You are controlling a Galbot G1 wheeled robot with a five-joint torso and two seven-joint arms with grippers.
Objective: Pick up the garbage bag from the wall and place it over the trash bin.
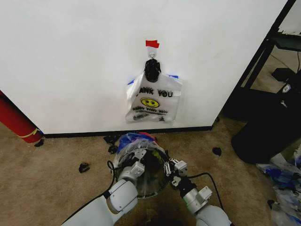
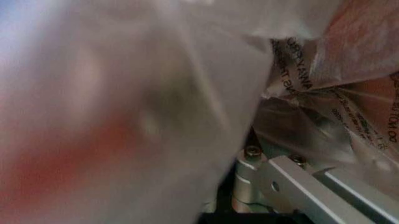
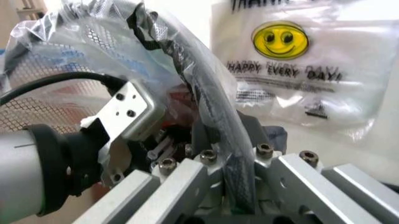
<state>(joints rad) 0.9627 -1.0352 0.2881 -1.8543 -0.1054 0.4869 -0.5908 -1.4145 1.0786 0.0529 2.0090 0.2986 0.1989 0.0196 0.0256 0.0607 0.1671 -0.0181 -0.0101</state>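
Observation:
The trash bin stands on the carpet just before the white wall. The clear garbage bag with blue patches is draped over its far rim and left side. My left gripper is at the rim's left part, with the bag's plastic pressed right against its wrist camera. My right gripper is at the rim's right part. Its jaws close from both sides on the black rim and the film wrapped round it. Red tape marks the hook above.
A white "THANK YOU" bag with a yellow smiley hangs from the hook, under a black knot. A red roll leans at left. A black bulk and stand legs are at right. Scraps and plastic litter lie on the carpet.

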